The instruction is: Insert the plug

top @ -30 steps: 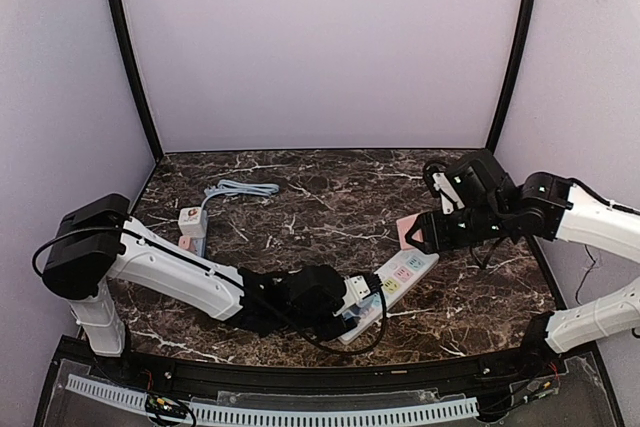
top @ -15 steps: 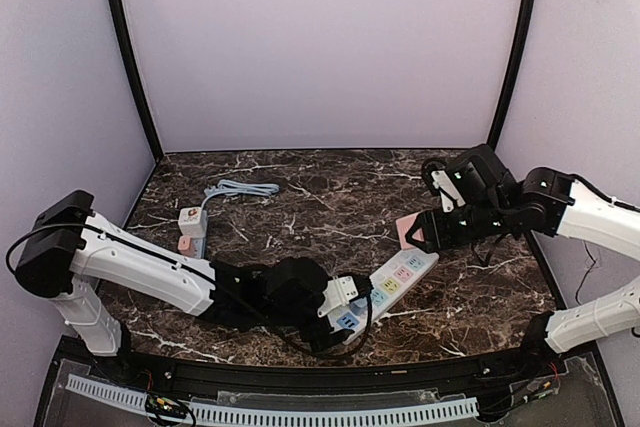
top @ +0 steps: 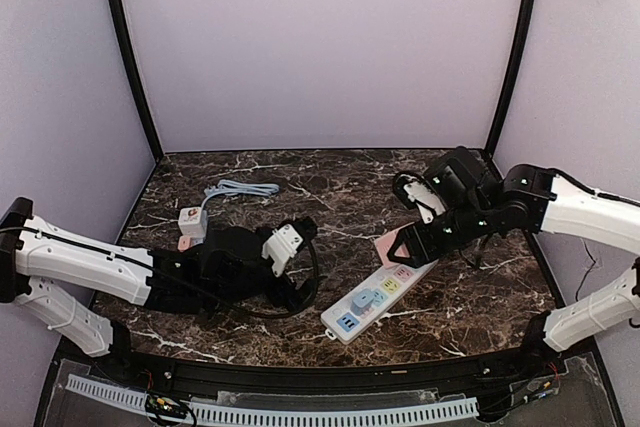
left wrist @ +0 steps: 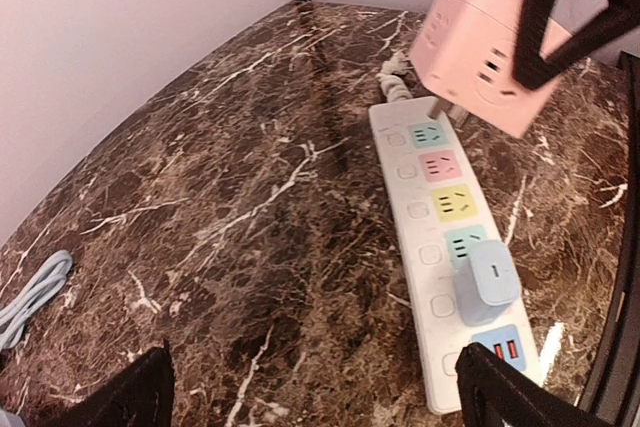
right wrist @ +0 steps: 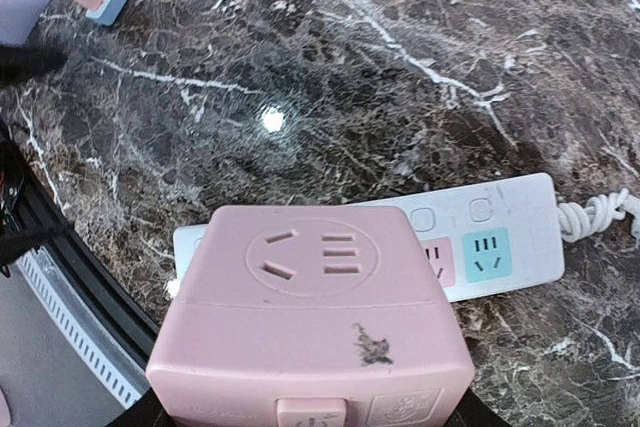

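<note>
At the right of the counter (top: 330,197), the right end effector (top: 408,240) is clamped on the pink cube plug (top: 392,243), one black finger on each side of it. It holds the cube in the air over the far end of the power strip (top: 380,292). The strip lies flat on the marble and runs diagonally, its cord end far and to the right.

Judging by this, the job is about half done. A grey-blue plug (left wrist: 487,277) is already seated in a socket near the strip's near end. The pink one is not yet in. In the left wrist view its metal prongs hang just above the teal socket at the far end, with the cube tilted. I cannot tell whether they touch the strip. Squaring the cube, lining up the prongs and pressing it home appear to be what is left.

The left end effector (top: 306,262) sits well left of the strip with its fingers (left wrist: 125,399) wide apart, holding nothing.

The cube is a blocky pale-pink adapter with rounded edges. It has socket slots on its faces, a small switch low on one side and a dark scuff near that.
</note>
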